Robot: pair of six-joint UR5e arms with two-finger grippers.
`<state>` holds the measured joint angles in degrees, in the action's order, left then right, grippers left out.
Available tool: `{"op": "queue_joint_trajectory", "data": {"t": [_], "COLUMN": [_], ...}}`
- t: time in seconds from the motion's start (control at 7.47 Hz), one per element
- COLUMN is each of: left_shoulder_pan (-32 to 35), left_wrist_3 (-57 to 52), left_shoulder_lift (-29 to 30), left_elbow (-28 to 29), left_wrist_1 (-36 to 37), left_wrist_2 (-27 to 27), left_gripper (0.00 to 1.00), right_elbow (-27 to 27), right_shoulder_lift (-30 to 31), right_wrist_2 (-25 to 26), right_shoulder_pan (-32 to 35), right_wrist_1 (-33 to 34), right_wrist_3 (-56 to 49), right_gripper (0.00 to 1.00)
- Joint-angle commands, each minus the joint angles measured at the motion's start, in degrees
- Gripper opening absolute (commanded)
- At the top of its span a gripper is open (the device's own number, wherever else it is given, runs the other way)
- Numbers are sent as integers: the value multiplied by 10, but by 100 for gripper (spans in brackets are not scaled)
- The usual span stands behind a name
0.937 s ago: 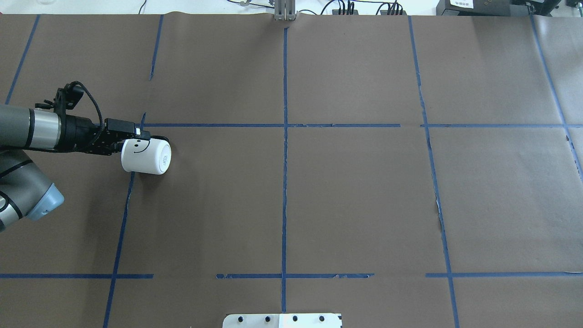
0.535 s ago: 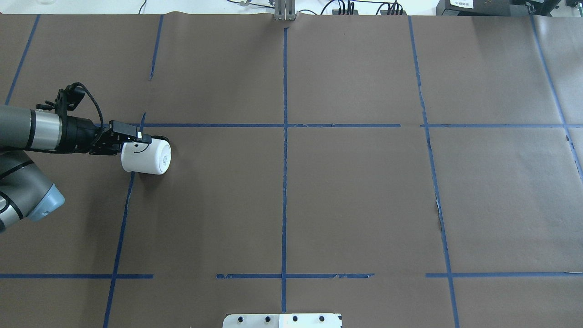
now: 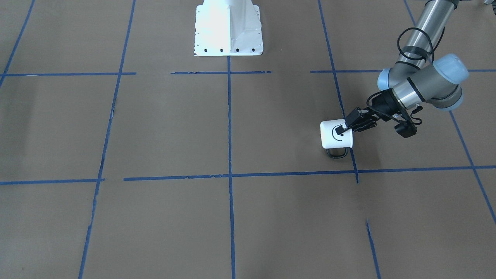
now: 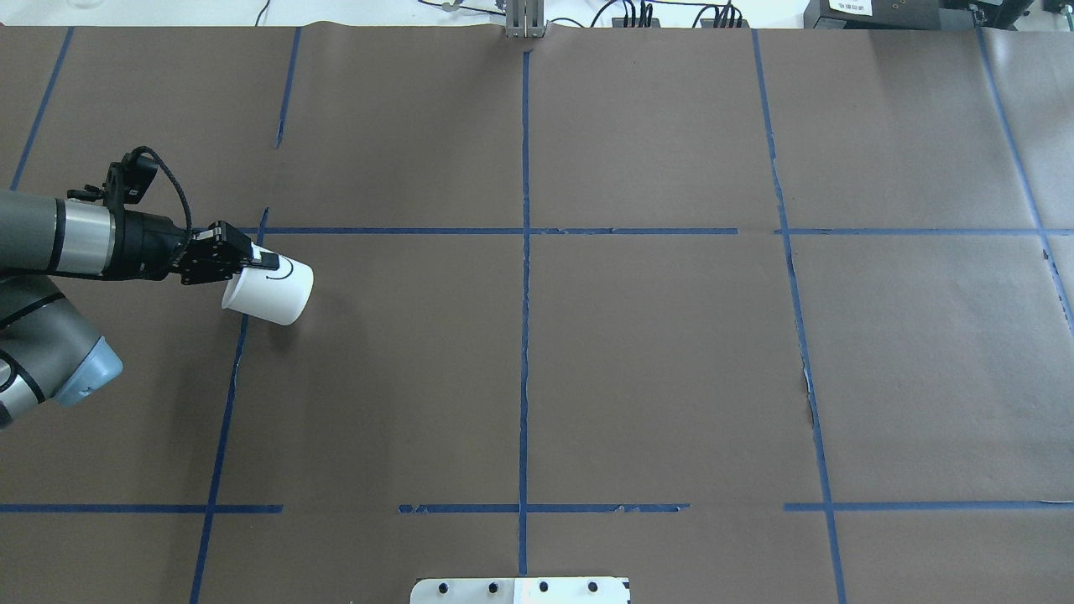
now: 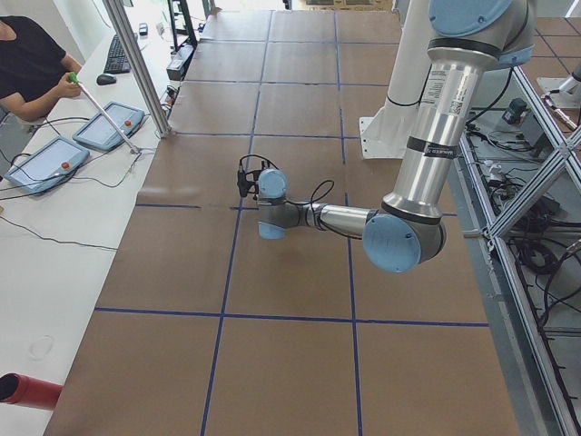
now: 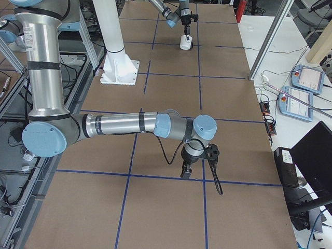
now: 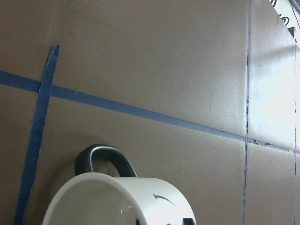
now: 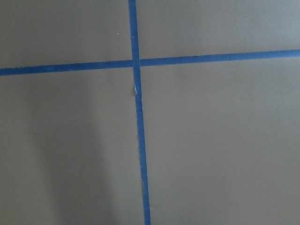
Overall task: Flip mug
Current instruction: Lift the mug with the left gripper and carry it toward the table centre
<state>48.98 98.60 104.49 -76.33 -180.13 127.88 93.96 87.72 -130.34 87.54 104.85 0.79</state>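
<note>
The white mug point(image 4: 268, 294) with a black smiley face is at the table's left, tilted, low over the brown paper. It also shows in the front-facing view point(image 3: 334, 135), with its black handle point(image 3: 336, 153) underneath, toward the table. My left gripper point(image 4: 263, 258) is closing on the mug's wall near the rim, also seen in the front-facing view point(image 3: 341, 128). The left wrist view shows the mug's curved side point(image 7: 108, 201) and handle point(image 7: 105, 158). My right gripper point(image 6: 187, 171) shows only in the exterior right view, pointing down at the table; I cannot tell whether it is open or shut.
Blue tape lines point(image 4: 524, 252) divide the brown paper into squares. The robot's white base plate point(image 3: 228, 27) is at the table's near edge. An operator point(image 5: 32, 64) and control pads point(image 5: 45, 163) are at a side table.
The mug lay on its side with its bottom facing right. The left gripper has turned and tipped it, so the bottom no longer shows from overhead.
</note>
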Motion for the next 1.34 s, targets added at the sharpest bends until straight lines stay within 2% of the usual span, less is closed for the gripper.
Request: {"op": "queue_joint_trajectory", "data": {"t": [0.0, 0.4, 0.67, 0.8, 1.07, 1.2], "left_shoulder_pan": [0, 1, 2, 1, -40, -64], "left_wrist_3": [71, 108, 98, 97, 85, 51], "left_shoulder_lift": [0, 17, 33, 40, 49, 67], "left_elbow": [-47, -86, -127, -129, -131, -153], "left_wrist_1": [5, 34, 116, 121, 124, 197], "left_wrist_2": [3, 50, 43, 42, -26, -69], "left_gripper": [0, 0, 0, 0, 0, 0], "right_elbow": [0, 0, 0, 0, 0, 0], "right_shoulder_lift": [0, 0, 0, 0, 0, 0], "right_wrist_2": [0, 0, 0, 0, 0, 0], "right_shoulder_pan": [0, 0, 0, 0, 0, 0], "right_wrist_1": [0, 0, 0, 0, 0, 0], "right_wrist_3": [0, 0, 0, 0, 0, 0], "right_gripper": [100, 100, 100, 100, 100, 100]}}
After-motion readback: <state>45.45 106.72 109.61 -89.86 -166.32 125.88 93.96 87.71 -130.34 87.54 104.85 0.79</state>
